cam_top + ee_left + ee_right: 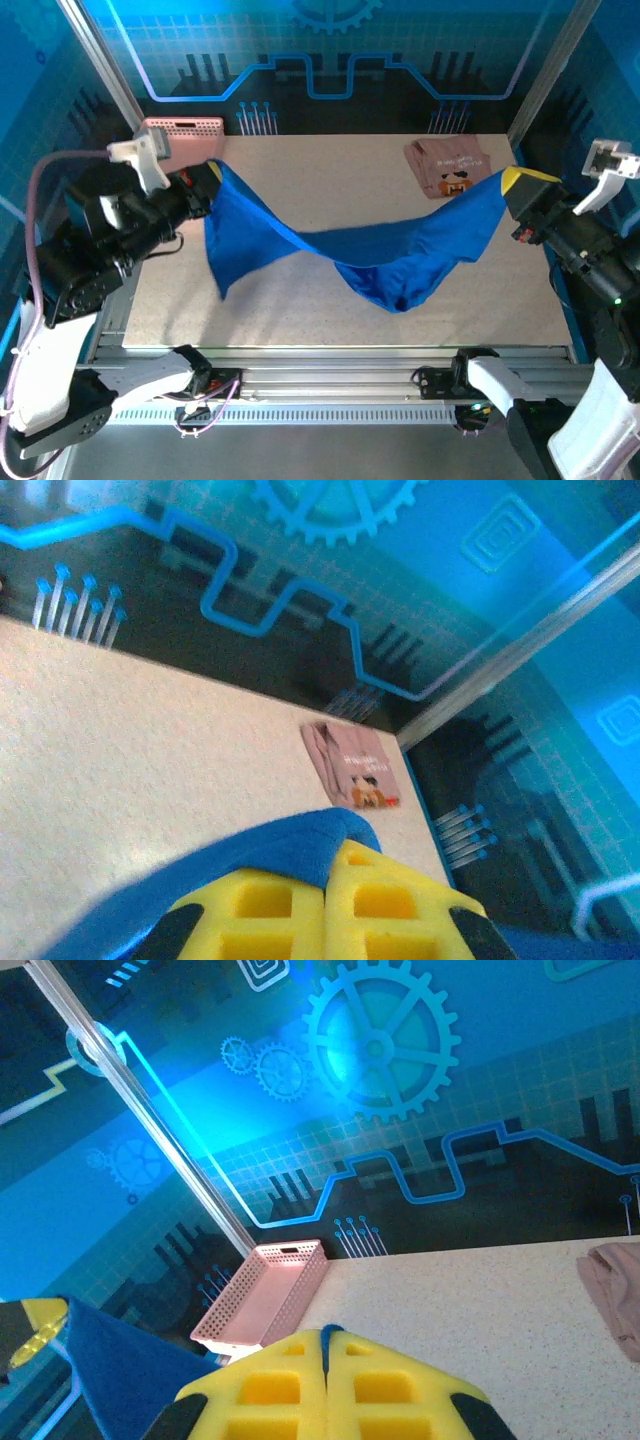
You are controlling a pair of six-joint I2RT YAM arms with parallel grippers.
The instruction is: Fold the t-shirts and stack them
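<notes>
The left pincer (208, 190) is reaching in from the frame's left edge and the right pincer (512, 188) from the right edge. Both are raised, each clamping the blue t-shirt (400, 260).

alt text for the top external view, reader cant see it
Two arms hold a royal-blue t-shirt stretched between them, sagging over a speckled table, the left gripper and right gripper each shut on one end. A folded pink t-shirt lies far right; a pink basket sits far left.
</notes>
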